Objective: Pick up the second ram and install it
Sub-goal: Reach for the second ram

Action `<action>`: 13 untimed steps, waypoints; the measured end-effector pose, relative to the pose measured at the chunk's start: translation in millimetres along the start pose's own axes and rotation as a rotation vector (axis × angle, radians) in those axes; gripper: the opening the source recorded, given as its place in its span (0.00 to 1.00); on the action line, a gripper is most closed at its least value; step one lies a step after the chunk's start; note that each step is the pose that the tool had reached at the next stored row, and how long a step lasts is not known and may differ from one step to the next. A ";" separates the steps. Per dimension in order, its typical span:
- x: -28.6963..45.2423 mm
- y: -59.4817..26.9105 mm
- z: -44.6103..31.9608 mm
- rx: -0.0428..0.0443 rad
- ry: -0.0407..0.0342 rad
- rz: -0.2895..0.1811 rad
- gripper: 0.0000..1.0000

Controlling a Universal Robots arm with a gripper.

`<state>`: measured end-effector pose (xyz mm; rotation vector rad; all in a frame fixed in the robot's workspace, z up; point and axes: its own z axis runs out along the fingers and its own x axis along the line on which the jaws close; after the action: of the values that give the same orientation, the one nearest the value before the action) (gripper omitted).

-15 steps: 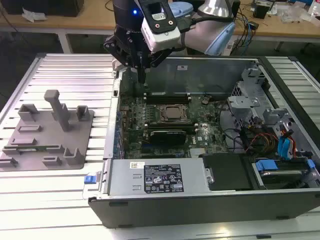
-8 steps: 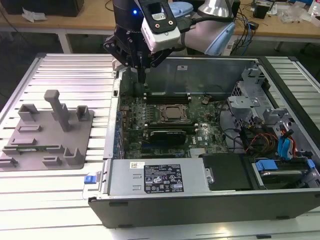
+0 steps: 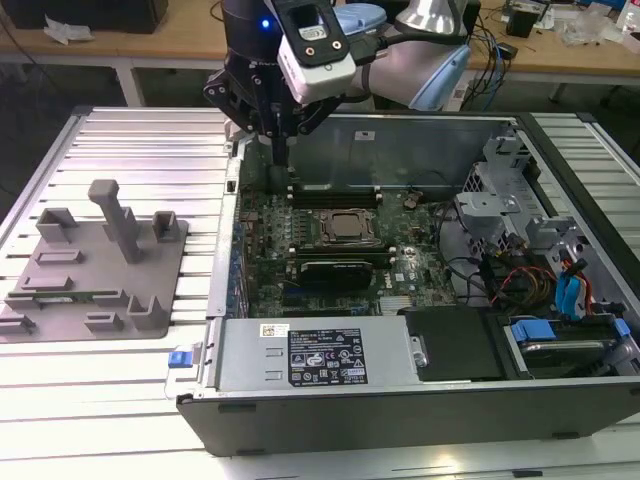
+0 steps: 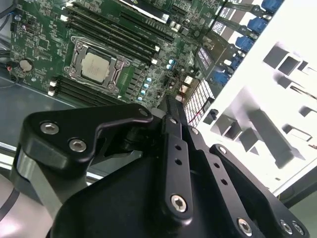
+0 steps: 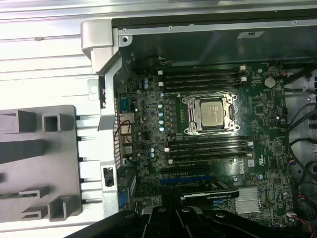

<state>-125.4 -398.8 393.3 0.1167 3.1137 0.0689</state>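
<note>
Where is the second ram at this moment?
In the exterior view the second ram stands on edge in the holders of the grey fixture plate, to the exterior view's left of the open computer case, apart from the gripper.

The second ram (image 3: 58, 295) stands on the fixture plate (image 3: 100, 270), at the exterior view's left of the computer case (image 3: 400, 410).

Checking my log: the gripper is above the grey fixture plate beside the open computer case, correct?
Not quite. The exterior view shows the gripper above the motherboard inside the open computer case, not above the grey fixture plate. That plate does lie beside the case.
</note>
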 end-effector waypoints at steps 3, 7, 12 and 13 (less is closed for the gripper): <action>1.6 -0.1 0.0 0.0000 0.0000 0.000 0.08; 5.5 -0.4 -0.1 0.0000 0.0000 0.000 0.08; 17.3 -1.2 -0.5 0.0000 0.0000 0.000 0.08; 21.0 -1.4 -0.5 0.0000 0.0000 0.000 0.08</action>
<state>-146.5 -398.6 393.3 0.1167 3.1136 0.0689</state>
